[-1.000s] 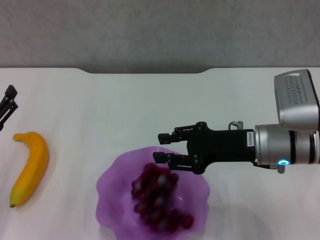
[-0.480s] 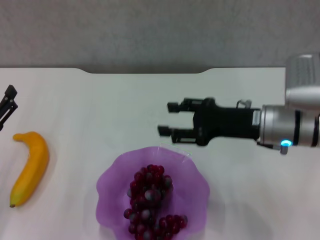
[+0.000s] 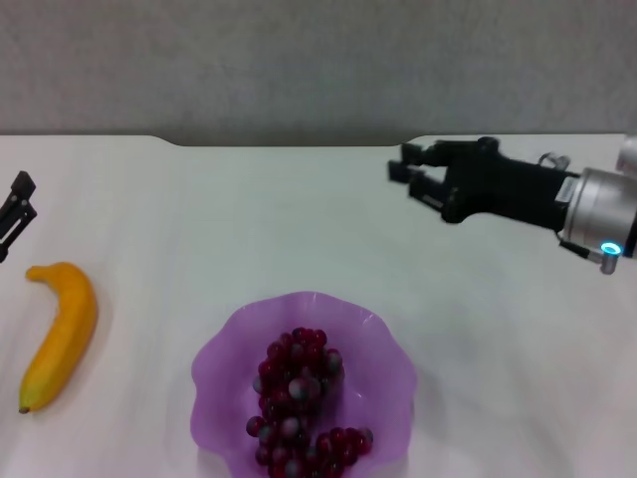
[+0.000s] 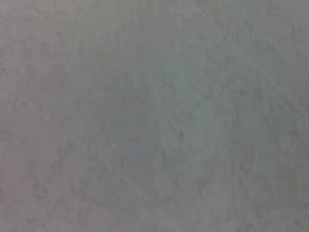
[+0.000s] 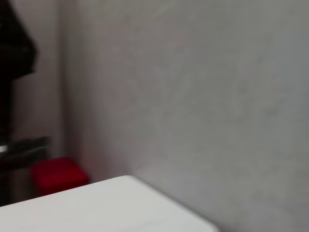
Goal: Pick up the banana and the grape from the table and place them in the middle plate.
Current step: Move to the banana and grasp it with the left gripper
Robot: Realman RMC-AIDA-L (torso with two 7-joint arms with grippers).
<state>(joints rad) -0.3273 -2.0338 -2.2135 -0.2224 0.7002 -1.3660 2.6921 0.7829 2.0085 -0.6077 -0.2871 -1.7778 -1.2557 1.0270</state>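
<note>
The grape bunch [image 3: 299, 400] lies in the purple scalloped middle plate [image 3: 224, 373] at the front centre of the white table [image 3: 249, 219]. The banana [image 3: 62, 333] lies on the table at the front left, apart from the plate. My right gripper [image 3: 406, 173] is open and empty, raised near the table's far edge at the right, well away from the plate. My left gripper [image 3: 14, 204] shows only as black fingers at the left edge, just beyond the banana's far end.
A grey wall runs behind the table's notched far edge [image 3: 289, 144]. The right wrist view shows a table corner [image 5: 120, 203], the wall and a red object [image 5: 58, 174] beyond. The left wrist view shows only a plain grey surface.
My right gripper has risen from over the plate and drawn back to the far right, empty. The grape bunch stays in the plate. The left gripper and banana have not moved.
</note>
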